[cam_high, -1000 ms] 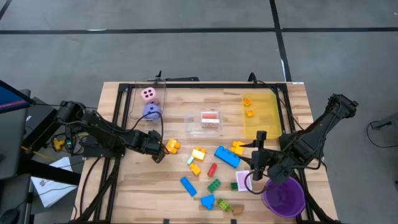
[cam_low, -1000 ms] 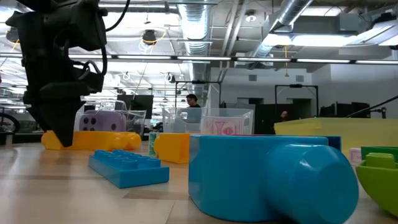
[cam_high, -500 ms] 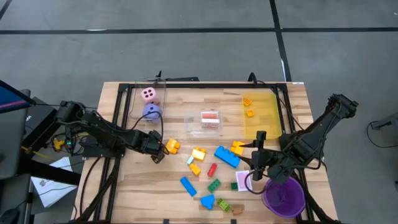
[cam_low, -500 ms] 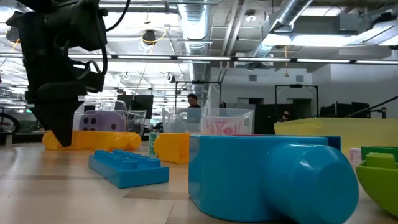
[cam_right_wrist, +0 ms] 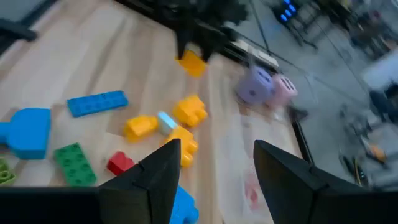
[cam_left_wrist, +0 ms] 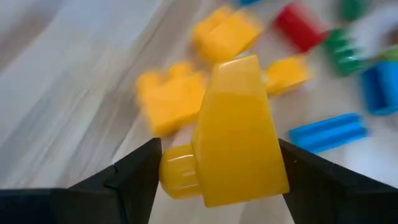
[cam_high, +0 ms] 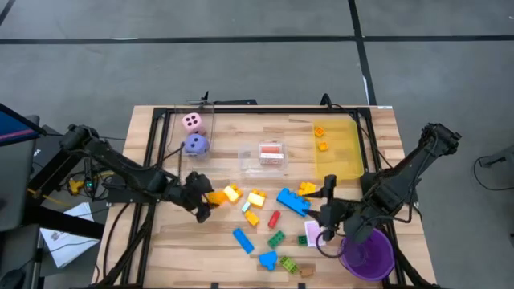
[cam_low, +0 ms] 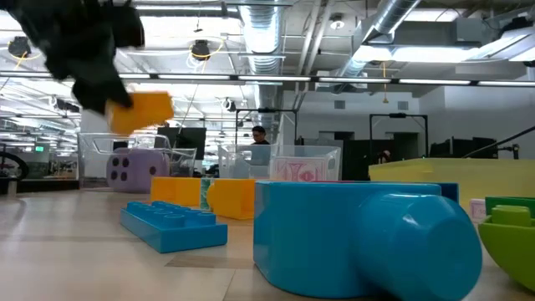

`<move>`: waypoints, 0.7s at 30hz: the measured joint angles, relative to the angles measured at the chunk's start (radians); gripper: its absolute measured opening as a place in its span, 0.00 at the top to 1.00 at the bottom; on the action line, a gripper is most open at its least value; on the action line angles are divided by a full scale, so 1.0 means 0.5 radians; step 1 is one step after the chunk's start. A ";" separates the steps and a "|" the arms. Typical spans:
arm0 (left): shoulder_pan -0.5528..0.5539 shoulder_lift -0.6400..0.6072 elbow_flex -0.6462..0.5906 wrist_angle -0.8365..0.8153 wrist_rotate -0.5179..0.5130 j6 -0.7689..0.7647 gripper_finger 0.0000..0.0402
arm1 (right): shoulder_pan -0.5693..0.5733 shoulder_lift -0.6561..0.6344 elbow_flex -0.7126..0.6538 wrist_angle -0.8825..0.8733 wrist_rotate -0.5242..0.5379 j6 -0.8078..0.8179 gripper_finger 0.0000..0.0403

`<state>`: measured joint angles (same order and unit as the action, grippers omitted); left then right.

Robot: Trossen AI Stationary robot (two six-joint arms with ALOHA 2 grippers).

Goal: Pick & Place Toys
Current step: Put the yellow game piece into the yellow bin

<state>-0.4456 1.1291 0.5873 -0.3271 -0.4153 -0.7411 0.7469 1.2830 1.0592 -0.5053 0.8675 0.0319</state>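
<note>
Now the left gripper (cam_left_wrist: 214, 177) clamps an orange brick (cam_left_wrist: 236, 134) — studs sideways; right gripper (cam_right_wrist: 214, 165) gapes empty.

Table (cam_high: 161, 241): light wood planks, visible grain, matt finish, edged by a black metal frame (cam_high: 265, 110)

Orange brick (cam_left_wrist: 236, 134) between the left gripper's (cam_left_wrist: 214, 168) fingers: smooth moulded plastic, slight sheen. Gripper fingers (cam_left_wrist: 134, 174): dark, matt

Large blue brick (cam_low: 368, 238): glossy smooth plastic with soft highlights. Flat blue brick (cam_low: 171, 226): same plastic, studded top

Purple die (cam_high: 195, 144) and pink die (cam_high: 192, 121): matt, soft-looking surface

Yellow bin (cam_high: 337, 148): see-through plastic. Clear bin (cam_high: 265, 158): transparent plastic, glossy

Purple cup (cam_high: 368, 253): smooth plastic, shiny rim

Floor (cam_high: 241, 56): grey, smooth and matt
</note>
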 joint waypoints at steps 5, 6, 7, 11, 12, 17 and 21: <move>-0.058 0.018 0.000 0.518 0.039 0.487 0.34 | -0.039 0.173 0.000 0.453 -0.235 -0.488 0.51; -0.058 0.029 0.000 0.597 0.077 0.557 0.34 | -0.050 0.211 0.000 0.552 -0.271 -0.588 0.51; -0.058 0.035 0.000 0.649 0.110 0.625 0.34 | -0.061 0.249 0.000 0.644 -0.295 -0.679 0.51; -0.029 0.105 0.000 0.830 0.212 0.770 0.36 | -0.106 0.381 0.004 0.923 -0.345 -0.949 0.51; -0.018 0.127 0.000 0.872 0.240 0.796 0.37 | -0.118 0.411 0.015 0.960 -0.348 -0.987 0.51; 0.098 0.242 0.008 1.157 0.525 0.935 0.51 | -0.183 0.523 0.106 1.040 -0.498 -1.022 0.51; 0.177 0.284 0.073 1.183 0.573 0.942 0.67 | -0.194 0.585 0.151 1.003 -0.523 -1.028 0.51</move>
<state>-0.3571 1.2711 0.6239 0.2644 -0.1290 -0.2703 0.6499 1.5754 1.1345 -0.0039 0.6060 -0.4819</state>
